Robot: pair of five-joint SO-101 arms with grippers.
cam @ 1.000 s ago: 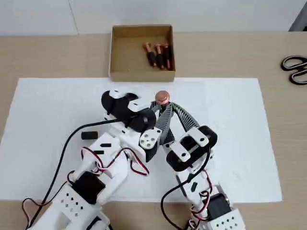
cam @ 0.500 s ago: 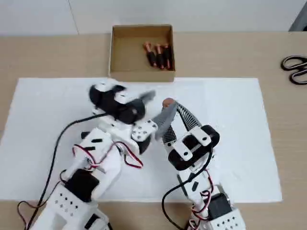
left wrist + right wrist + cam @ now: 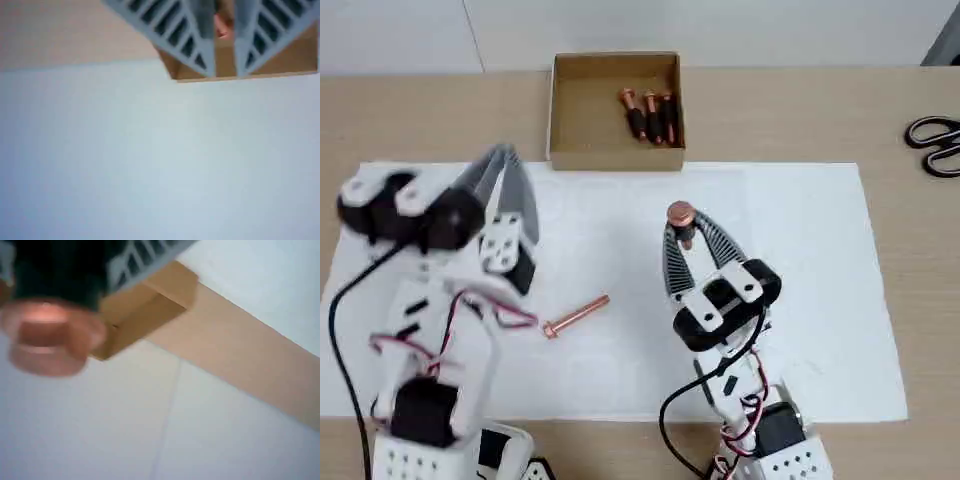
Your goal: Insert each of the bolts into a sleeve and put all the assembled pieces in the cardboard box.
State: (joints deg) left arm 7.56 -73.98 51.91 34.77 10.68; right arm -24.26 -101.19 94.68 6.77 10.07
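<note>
My right gripper (image 3: 682, 235) is shut on a black sleeve with a copper bolt in it. The bolt's round head (image 3: 680, 213) sticks up past the fingertips over the middle of the white sheet. In the right wrist view the head (image 3: 47, 337) sits just beyond the sleeve (image 3: 55, 270). A loose copper bolt (image 3: 577, 315) lies flat on the sheet between the arms. My left gripper (image 3: 508, 172) hangs at the left, pointing toward the cardboard box (image 3: 570, 110). Its fingers (image 3: 200, 45) are a narrow gap apart and hold nothing. Several assembled pieces (image 3: 650, 115) lie in the box.
The white sheet (image 3: 800, 260) covers most of the wooden table. Scissors (image 3: 935, 140) lie at the far right edge. The box's front wall (image 3: 280, 60) shows beyond my left gripper, and its corner (image 3: 150, 305) shows past the held piece.
My left arm has let go at the right gripper and swung away to the left, which uncovers the loose bolt on the sheet. The right gripper keeps the bolt and sleeve, almost unmoved.
</note>
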